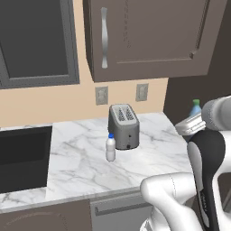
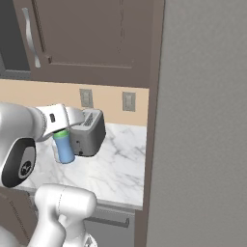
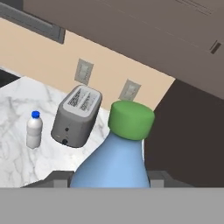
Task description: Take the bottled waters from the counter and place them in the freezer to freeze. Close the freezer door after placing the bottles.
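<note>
Of two bottles, the blue bottle (image 3: 114,162) is pinched in the pincer (image 3: 109,177) above the tabletop (image 1: 149,158) right of the one toaster (image 1: 123,126), while the white bottle (image 1: 110,148) stands just left of it.

Toaster (image 1: 123,126) sits on the counter (image 1: 81,167) toward the back wall, under the wall cabinet (image 1: 149,36); white bottle (image 1: 110,147) stands on the counter just in front-left of the toaster; sink (image 1: 22,155) set in at far left; blue bottle (image 3: 114,159) is off the counter, right of the toaster; freezer door (image 2: 202,125) at far right.
</note>
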You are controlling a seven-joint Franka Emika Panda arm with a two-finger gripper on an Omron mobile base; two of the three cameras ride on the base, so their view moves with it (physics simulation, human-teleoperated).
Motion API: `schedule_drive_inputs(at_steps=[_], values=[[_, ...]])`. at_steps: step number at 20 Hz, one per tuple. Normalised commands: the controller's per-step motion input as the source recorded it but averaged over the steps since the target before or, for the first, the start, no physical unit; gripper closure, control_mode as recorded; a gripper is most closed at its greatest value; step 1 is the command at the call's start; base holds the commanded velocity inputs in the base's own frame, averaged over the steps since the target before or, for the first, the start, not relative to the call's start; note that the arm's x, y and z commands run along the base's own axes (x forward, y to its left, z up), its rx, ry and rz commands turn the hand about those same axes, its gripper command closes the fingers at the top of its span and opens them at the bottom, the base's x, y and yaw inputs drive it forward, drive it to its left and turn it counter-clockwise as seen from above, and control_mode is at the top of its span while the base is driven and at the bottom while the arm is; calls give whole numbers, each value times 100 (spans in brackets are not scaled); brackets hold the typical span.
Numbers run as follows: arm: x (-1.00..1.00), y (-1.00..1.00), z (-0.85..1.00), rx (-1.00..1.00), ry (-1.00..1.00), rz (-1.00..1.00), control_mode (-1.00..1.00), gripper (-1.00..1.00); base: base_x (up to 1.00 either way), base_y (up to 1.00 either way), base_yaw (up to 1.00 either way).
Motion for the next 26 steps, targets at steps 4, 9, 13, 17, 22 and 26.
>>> schedule_drive_inputs(at_steps=[4, 9, 13, 17, 22, 26], values=[[-5, 0, -3, 0, 0, 0, -100, 100, 0, 0, 0], [-22, 0, -5, 0, 0, 0, 100, 100, -11, 0, -1], [0, 0, 0, 0, 0, 0, 100, 100, -68, 0, -5], [0, 0, 0, 0, 0, 0, 100, 100, -80, 0, -6], [0, 0, 0, 0, 0, 0, 100, 100, -85, -4, -7], [0, 0, 0, 0, 0, 0, 100, 100, -95, -14, -5]])
